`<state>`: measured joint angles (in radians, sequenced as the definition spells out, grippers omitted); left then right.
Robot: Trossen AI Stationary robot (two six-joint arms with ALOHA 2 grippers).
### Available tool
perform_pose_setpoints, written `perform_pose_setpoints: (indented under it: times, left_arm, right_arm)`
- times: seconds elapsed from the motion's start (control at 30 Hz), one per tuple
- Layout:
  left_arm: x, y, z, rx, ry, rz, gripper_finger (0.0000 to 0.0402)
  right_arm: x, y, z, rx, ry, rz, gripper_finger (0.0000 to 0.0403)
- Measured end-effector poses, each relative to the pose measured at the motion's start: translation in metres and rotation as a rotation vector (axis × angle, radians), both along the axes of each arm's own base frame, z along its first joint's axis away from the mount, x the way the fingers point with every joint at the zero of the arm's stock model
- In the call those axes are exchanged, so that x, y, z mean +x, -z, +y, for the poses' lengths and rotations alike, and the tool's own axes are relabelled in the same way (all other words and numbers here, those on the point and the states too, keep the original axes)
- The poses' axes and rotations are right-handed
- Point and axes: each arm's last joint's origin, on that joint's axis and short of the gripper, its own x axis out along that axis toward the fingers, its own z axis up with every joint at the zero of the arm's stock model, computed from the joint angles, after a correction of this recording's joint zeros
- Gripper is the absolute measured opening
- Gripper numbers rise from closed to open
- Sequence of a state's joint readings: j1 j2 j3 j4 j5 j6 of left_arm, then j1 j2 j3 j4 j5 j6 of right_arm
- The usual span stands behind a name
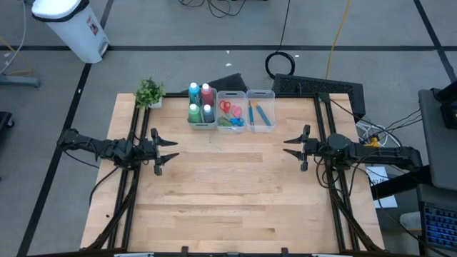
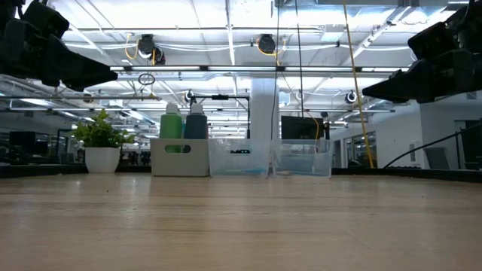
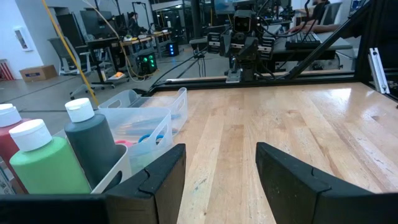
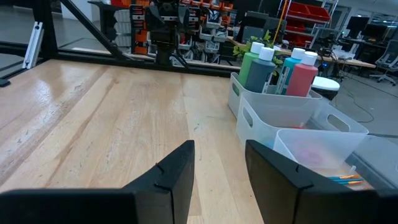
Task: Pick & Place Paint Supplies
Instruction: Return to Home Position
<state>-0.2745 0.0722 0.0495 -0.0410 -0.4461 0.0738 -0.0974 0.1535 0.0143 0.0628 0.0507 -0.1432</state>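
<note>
Four paint bottles [image 1: 201, 102] (blue, pink-red, green, dark grey) stand upright in the left white bin [image 1: 202, 123] at the table's far edge. The scissors [image 1: 230, 113] lie in the middle bin [image 1: 231, 95], the blue and orange brushes [image 1: 258, 113] in the right bin [image 1: 270, 93]. In the left wrist view the green bottle [image 3: 46, 167] and the dark grey bottle [image 3: 92, 145] stand close by. My left gripper [image 1: 167, 150] hovers open at the table's left side. My right gripper [image 1: 293, 148] hovers open at the right side. Both point toward the table's middle and hold nothing.
A small green potted plant [image 1: 149, 92] stands at the far left corner, beside the bins. The bare wooden table [image 1: 228, 200] spreads between both grippers and toward the near edge. A dark keyboard [image 1: 314, 87] lies past the far right corner.
</note>
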Motion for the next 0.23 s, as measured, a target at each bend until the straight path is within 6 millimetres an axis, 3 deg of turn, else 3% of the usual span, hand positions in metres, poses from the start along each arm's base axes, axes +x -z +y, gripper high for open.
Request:
perform_pose_setpoints:
  times: [0.23]
  left_arm:
    - [0.0, 0.0, 0.0, 0.0, 0.0, 0.0, 0.0203]
  right_arm:
    - [0.0, 0.0001, 0.0, 0.0, 0.0, 0.0, 0.0135]
